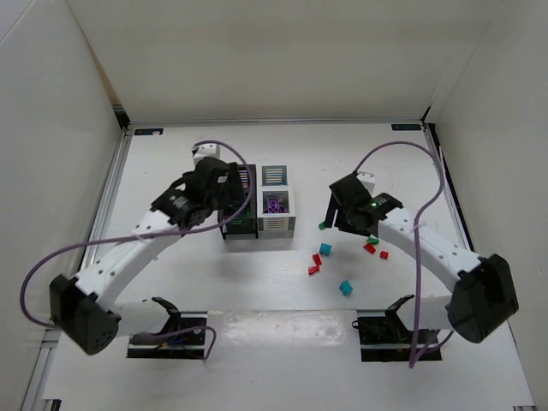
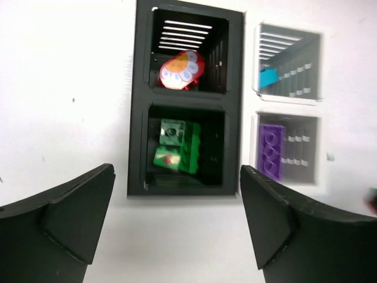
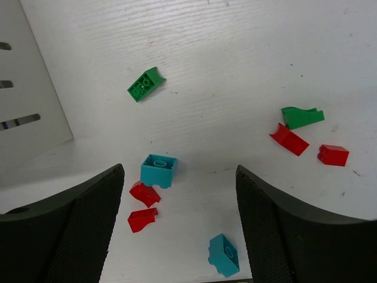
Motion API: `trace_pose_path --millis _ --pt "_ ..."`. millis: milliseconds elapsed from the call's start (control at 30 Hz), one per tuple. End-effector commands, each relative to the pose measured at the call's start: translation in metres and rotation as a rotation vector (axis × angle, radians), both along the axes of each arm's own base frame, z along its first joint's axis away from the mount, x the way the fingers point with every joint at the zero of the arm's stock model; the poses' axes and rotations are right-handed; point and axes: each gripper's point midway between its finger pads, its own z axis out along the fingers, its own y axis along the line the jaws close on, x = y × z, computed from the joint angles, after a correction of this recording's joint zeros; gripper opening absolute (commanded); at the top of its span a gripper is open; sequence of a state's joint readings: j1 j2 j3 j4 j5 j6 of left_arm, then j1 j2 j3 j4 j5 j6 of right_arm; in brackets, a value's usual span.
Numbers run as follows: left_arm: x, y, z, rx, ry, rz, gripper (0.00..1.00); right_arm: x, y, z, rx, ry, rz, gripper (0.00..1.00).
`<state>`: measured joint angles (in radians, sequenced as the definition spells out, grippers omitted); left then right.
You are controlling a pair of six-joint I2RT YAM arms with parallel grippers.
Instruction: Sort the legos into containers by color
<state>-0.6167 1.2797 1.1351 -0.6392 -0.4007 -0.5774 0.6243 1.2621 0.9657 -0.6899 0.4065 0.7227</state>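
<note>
Hovering over containers [image 2: 136,118], left gripper [image 2: 177,177] jaws apart, empty; purple lego [image 2: 272,150] lies lengthwise near-to-far. Right gripper [image 3: 179,171] spread wide above loose legos [image 3: 158,170] on bench [image 3: 235,59].

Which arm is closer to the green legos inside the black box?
Left. The left end effector hangs open right above the green legos in the black bin. The right end effector is off to the side, over loose bricks on the table.
</note>
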Motion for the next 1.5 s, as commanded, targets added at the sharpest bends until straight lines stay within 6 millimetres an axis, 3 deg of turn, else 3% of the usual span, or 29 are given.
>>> trace_pose_path --millis 0,33,100,167,200,433,600,700,1033,1300,1400,1467 --pt "-0.04 0.015 0.005 -0.031 0.052 0.006 1.0 0.016 0.018 -0.001 0.016 -0.014 0.029 0.79" --pt "-0.051 0.02 0.01 -0.057 0.041 0.013 1.0 0.021 0.02 0.0 0.025 -0.014 0.019 0.78" --pt "-0.078 0.024 -0.007 -0.043 0.099 -0.003 1.0 0.026 0.026 -0.014 0.017 0.036 0.001 0.78" --pt "-0.096 0.022 -0.003 -0.086 0.095 -0.019 1.0 0.032 0.034 -0.025 0.023 0.063 -0.038 0.74" --pt "-0.109 0.028 -0.019 -0.075 0.146 0.004 1.0 0.034 0.037 -0.033 0.018 0.079 -0.042 0.72" --pt "-0.15 0.026 -0.032 -0.087 0.212 -0.028 1.0 0.047 0.049 -0.06 0.053 0.147 -0.14 0.64" --pt "-0.158 0.018 -0.033 -0.086 0.223 -0.044 1.0 0.057 0.052 -0.071 0.058 0.163 -0.195 0.64" --pt "-0.159 0.016 -0.033 -0.088 0.226 -0.047 1.0 0.061 0.05 -0.077 0.069 0.174 -0.216 0.58" --pt "-0.162 0.023 -0.033 -0.093 0.226 -0.028 1.0 0.067 0.046 -0.095 0.048 0.202 -0.254 0.57" --pt "-0.166 0.026 -0.034 -0.095 0.236 -0.019 1.0 0.068 0.04 -0.104 0.022 0.215 -0.286 0.36" --pt "-0.167 0.026 -0.034 -0.096 0.236 -0.023 1.0 0.067 0.038 -0.105 0.019 0.215 -0.293 0.36" --pt "-0.166 0.025 -0.034 -0.095 0.236 -0.024 1.0 0.067 0.034 -0.107 0.012 0.221 -0.299 0.3"
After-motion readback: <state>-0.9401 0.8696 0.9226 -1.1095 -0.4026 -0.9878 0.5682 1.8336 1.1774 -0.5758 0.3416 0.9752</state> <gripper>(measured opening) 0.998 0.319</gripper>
